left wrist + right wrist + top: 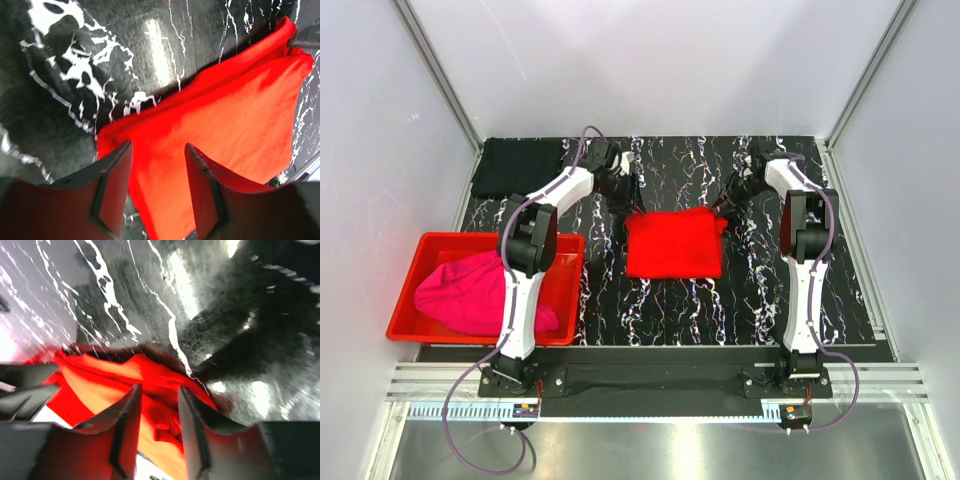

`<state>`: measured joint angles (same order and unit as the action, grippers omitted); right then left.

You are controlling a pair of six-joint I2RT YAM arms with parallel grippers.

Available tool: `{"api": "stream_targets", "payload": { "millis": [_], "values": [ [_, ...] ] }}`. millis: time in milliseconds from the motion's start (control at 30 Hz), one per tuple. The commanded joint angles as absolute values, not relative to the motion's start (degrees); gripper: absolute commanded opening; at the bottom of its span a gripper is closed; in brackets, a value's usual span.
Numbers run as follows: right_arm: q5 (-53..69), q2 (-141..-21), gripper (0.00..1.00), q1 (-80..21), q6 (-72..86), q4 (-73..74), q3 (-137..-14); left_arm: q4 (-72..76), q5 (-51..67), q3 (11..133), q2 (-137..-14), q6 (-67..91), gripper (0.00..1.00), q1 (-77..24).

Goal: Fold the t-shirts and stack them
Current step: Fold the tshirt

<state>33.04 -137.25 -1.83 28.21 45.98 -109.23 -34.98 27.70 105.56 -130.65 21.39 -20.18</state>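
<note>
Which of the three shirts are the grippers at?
The bright red t-shirt mid-table: left gripper and right gripper sit at its far corners. The black t-shirt lies far left; the pink t-shirt is in the bin.

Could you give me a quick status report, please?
Left end effector open at red shirt far-left corner. Right end effector open at far-right corner. Shirt lies flat. Nothing in the way.

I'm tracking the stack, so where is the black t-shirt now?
In the top view the black t-shirt lies at the table's far left corner, beyond the red bin and left of the left end effector.
</note>
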Motion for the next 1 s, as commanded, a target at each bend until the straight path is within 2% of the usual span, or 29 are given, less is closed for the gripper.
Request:
{"api": "stream_targets", "payload": {
  "millis": [0,100,233,367,400,433,633,800,967],
  "values": [
    [25.2,-132.3,0.47,-2.1,25.9,51.9,-112.9,-37.6,24.3,107.7,-122.1,19.5,0.53,-19.8],
    [22.5,-126.2,0.57,-2.9,26.5,52.9,-110.5,-38.1,23.9,103.8,-116.9,19.9,0.58,-19.8],
    [20.1,-120.2,0.66,-4.0,25.1,53.4,-105.0,-38.6,24.5,96.9,-112.2,20.4,0.62,-19.8],
    [21.0,-116.7,0.69,-5.4,24.5,52.4,-101.1,-36.7,26.3,92.2,-110.7,20.7,0.72,-19.7],
    [21.5,-115.9,0.70,-5.7,24.3,52.3,-100.6,-36.6,26.9,92.4,-111.2,20.0,0.81,-19.8],
    [21.9,-115.6,0.71,-6.0,24.1,52.4,-99.8,-37.3,26.7,94.0,-112.7,18.5,0.83,-19.7],
    [22.6,-112.0,0.75,-6.8,21.4,51.2,-96.9,-37.7,30.1,99.1,-119.3,13.7,0.83,-19.6],
    [23.8,-110.7,0.76,-6.7,20.2,53.7,-96.2,-34.7,35.7,98.9,-123.5,12.2,0.83,-18.7],
    [25.6,-108.6,0.76,-7.1,21.4,56.9,-94.1,-31.1,39.3,95.0,-122.0,14.4,0.84,-17.7]
  ]
}}
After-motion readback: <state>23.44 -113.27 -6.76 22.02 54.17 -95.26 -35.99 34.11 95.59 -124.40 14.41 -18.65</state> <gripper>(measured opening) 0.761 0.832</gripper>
